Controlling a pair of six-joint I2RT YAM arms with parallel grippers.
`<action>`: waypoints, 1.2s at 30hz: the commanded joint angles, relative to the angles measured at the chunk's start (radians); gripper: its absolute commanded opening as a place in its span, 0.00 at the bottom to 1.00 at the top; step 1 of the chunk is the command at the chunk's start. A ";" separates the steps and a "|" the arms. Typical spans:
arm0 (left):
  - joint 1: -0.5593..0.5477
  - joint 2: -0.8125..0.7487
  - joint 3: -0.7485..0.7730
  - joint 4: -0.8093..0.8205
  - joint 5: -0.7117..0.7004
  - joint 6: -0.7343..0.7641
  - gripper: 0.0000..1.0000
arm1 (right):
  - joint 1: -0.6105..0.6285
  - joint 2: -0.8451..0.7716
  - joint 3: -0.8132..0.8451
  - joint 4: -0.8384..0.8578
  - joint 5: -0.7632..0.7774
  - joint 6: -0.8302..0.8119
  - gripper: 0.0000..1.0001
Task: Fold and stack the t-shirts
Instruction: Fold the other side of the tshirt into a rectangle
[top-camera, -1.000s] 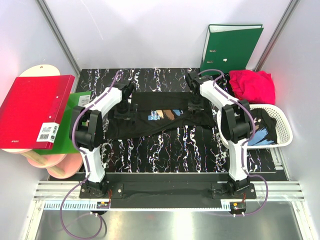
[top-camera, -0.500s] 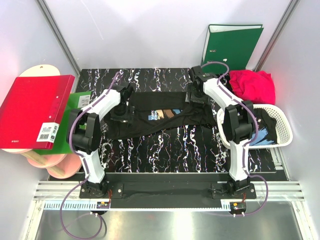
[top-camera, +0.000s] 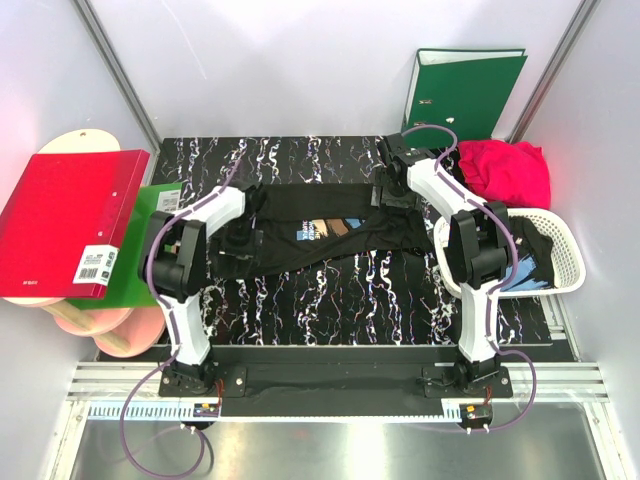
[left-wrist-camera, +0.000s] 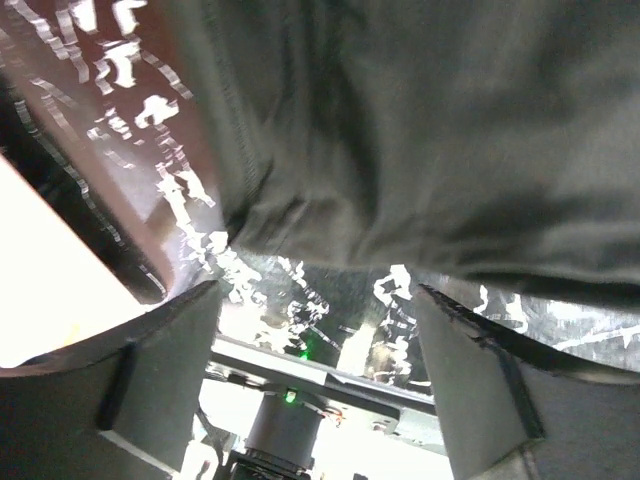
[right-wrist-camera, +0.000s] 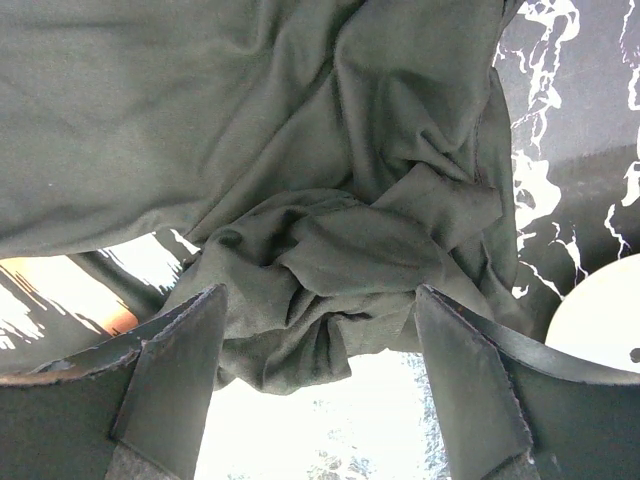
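A black t-shirt (top-camera: 330, 232) with a tan, white and blue chest print lies stretched across the marbled table. My left gripper (top-camera: 237, 243) hovers over its left end. In the left wrist view this gripper (left-wrist-camera: 315, 292) is open, the shirt's hem (left-wrist-camera: 400, 200) lies just past the fingertips, and only table shows between them. My right gripper (top-camera: 385, 200) is over the shirt's right end. It (right-wrist-camera: 320, 295) stands open, with a bunched fold of black cloth (right-wrist-camera: 330, 260) lying loose between its fingers. A crimson-pink t-shirt (top-camera: 505, 170) lies crumpled at the back right. Another black t-shirt (top-camera: 520, 262) sits in the basket.
The white lattice basket (top-camera: 572, 245) stands at the right edge. A green binder (top-camera: 460, 95) stands upright against the back wall. At the left, a red binder (top-camera: 70, 225) rests on a green one (top-camera: 135, 265), with pale round boards (top-camera: 110, 325) beneath.
My right gripper has opened and let go of the shirt's right end, lifting back a little. My left gripper has slid nearer and leftward along the shirt's left end.
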 joint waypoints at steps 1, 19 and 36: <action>-0.003 0.060 0.035 0.009 0.032 -0.022 0.77 | -0.006 -0.049 0.019 0.021 -0.014 -0.022 0.82; -0.006 0.037 0.154 -0.103 -0.029 -0.065 0.00 | -0.082 -0.061 -0.029 0.041 -0.048 -0.048 0.83; -0.003 0.271 0.583 -0.240 -0.143 -0.117 0.00 | -0.099 -0.056 -0.030 0.052 -0.069 -0.079 0.82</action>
